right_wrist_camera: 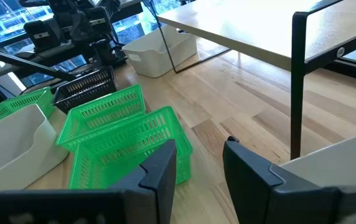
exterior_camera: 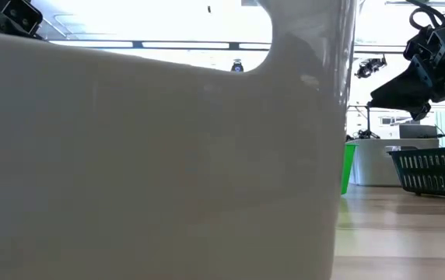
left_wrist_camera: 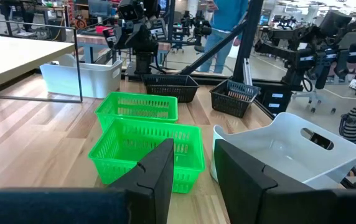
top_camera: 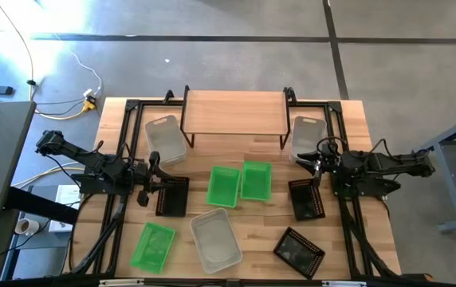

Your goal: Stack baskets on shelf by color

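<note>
High view: nine baskets on the table, none on the shelf (top_camera: 234, 112), at the far middle. Two whitish ones (top_camera: 165, 139) (top_camera: 307, 136) flanking its legs, a third (top_camera: 215, 240) near the front edge. Two green baskets (top_camera: 223, 186) (top_camera: 256, 179) touching at centre, another (top_camera: 152, 245) near left. Black ones at left (top_camera: 171, 195), right (top_camera: 306, 198) and near right (top_camera: 298, 249). Left gripper (top_camera: 150, 182) over the left black basket's far end, fingers parted, grasping nothing. Right gripper (top_camera: 318, 169) likewise released, probably above the right whitish basket's near end.
</note>
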Controlling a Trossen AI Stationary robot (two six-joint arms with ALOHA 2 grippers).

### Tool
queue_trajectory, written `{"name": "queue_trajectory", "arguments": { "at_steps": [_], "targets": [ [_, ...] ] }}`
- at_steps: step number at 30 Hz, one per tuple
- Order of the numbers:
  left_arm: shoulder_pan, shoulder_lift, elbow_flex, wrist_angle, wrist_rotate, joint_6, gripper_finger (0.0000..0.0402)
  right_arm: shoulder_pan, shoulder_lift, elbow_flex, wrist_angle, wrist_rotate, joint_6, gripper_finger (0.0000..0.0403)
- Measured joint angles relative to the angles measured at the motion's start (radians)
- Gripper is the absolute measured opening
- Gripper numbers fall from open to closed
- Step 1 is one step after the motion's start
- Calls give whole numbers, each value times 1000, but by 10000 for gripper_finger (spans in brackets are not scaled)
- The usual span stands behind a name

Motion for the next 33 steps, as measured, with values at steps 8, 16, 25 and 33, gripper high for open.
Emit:
{"name": "queue_trajectory", "arguments": {
  "at_steps": [8, 16, 25, 33],
  "targets": [
    [0, 0, 0, 0, 0, 0, 106, 0, 0, 0, 0, 0, 0, 118],
    [0, 0, 0, 0, 0, 0, 106, 0, 0, 0, 10, -9, 144, 118],
    [0, 0, 0, 0, 0, 0, 106, 0, 0, 0, 124, 15, 218, 118],
    [0, 0, 0, 0, 0, 0, 106, 0, 0, 0, 345, 164, 205, 118]
  ]
}}
